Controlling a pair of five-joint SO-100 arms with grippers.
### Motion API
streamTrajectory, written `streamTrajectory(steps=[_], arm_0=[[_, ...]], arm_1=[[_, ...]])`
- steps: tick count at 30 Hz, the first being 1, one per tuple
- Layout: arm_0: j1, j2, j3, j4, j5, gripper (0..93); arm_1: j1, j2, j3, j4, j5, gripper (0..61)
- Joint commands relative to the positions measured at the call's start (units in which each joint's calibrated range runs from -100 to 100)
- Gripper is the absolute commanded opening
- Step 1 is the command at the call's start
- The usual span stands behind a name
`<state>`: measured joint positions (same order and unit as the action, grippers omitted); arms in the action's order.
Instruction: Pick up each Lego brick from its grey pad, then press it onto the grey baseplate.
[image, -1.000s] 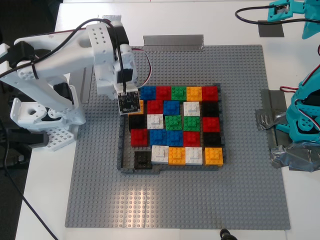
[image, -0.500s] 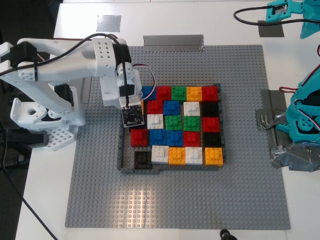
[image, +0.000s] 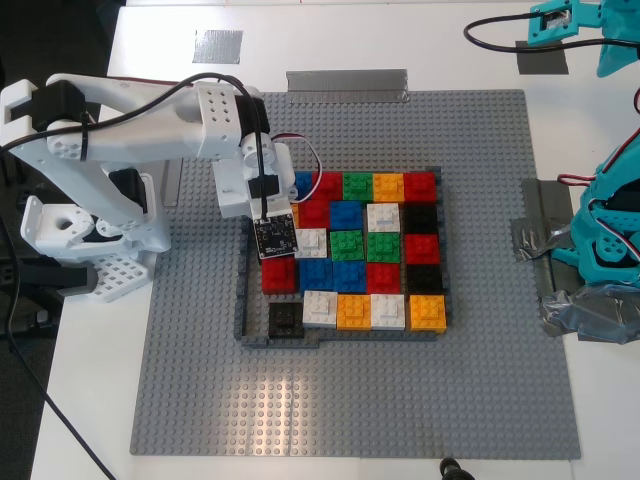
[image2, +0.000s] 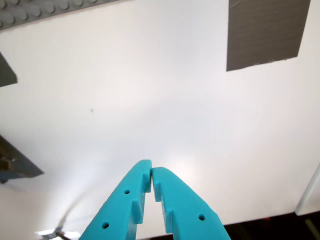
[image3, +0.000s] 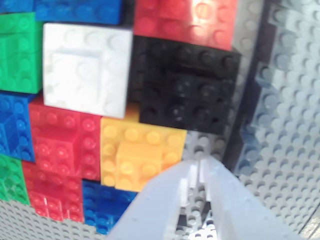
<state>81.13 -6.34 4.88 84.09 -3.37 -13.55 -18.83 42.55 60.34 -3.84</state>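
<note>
Lego bricks in several colours fill a square block on the grey baseplate. My second gripper is white, shut and empty. It hangs over the block's column at the exterior view's left, by an orange brick and a black brick. In the exterior view its camera board hides the jaws. My first gripper is teal, shut and empty, over bare white table near a grey pad. No brick lies on that pad, which also shows in the exterior view.
Thin dark grey wall pieces frame the block. A second grey pad lies at the back left and a long tape strip along the baseplate's far edge. The teal arm's taped base stands at the exterior view's right.
The white arm has moved its gripper toward the front and a little right in the exterior view, along the block's left column. The teal arm has barely moved.
</note>
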Motion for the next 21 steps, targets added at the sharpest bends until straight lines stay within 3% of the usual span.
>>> streamTrajectory(steps=[1,12,21], arm_0=[[-0.3,-0.6,-0.9,-0.3,0.2,0.0],[-0.3,-0.5,-0.3,-2.2,0.2,0.0],[-0.3,-0.6,-0.2,-2.2,0.2,0.0]], arm_1=[[1.0,-0.4,-1.2,-4.1,-0.4,0.1],[1.0,0.4,-4.7,-7.4,0.2,0.1],[-0.9,-3.2,-5.8,0.5,1.1,0.1]])
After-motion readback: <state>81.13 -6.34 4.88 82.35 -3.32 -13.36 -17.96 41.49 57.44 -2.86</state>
